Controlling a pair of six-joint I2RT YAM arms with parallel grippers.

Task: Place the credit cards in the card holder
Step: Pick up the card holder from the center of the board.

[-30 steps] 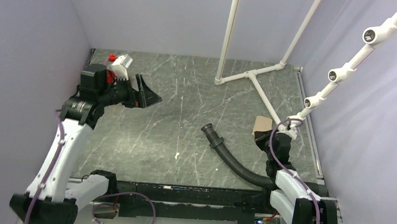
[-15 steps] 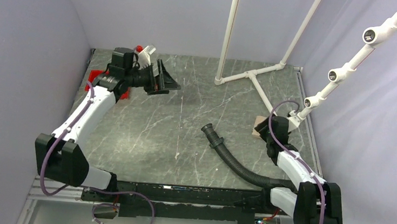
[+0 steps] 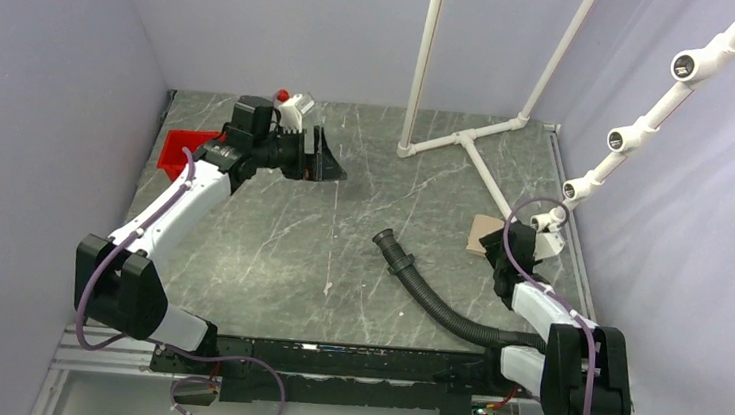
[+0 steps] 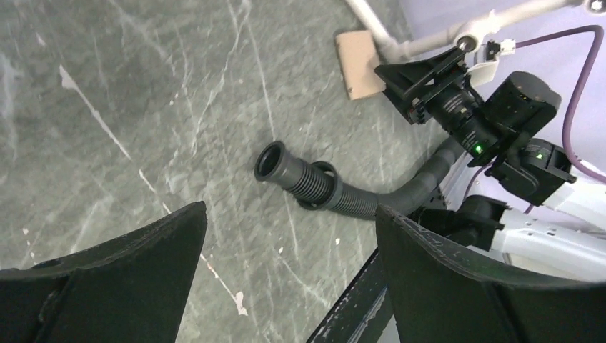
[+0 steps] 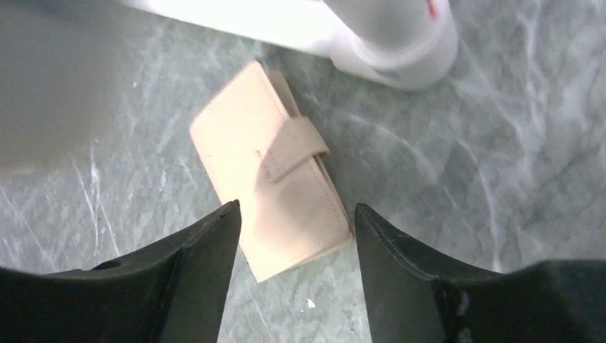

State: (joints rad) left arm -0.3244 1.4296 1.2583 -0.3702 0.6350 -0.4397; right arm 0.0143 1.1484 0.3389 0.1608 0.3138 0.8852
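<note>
I am holding my right claw [image 5: 296,211] low over the card holder [image 5: 243,143], its two fingers parted about as wide as the holder's short side and gripping nothing. I cannot tell whether the fingertips are touching the holder.

The tan card holder [image 3: 483,230] is lying flat on the counter [image 3: 340,245] at the right side, its strap folded across its face. It is lying at a slant between my fingers and sitting near the foot of the white pipe frame [image 5: 393,36].

From overhead, my right claw [image 3: 496,244] is covering the holder's near edge.

I am reaching my left claw [image 3: 326,159] out over the far left part of the counter, clear of the surface, with the fingers spread wide and nothing between them.

Through that gap [image 4: 289,211] I am looking across at the black ribbed hose [image 4: 314,187] lying on the counter, and at the holder [image 4: 359,61] beyond it.

A red bin [image 3: 183,146] is sitting at the far left behind my left arm.
</note>
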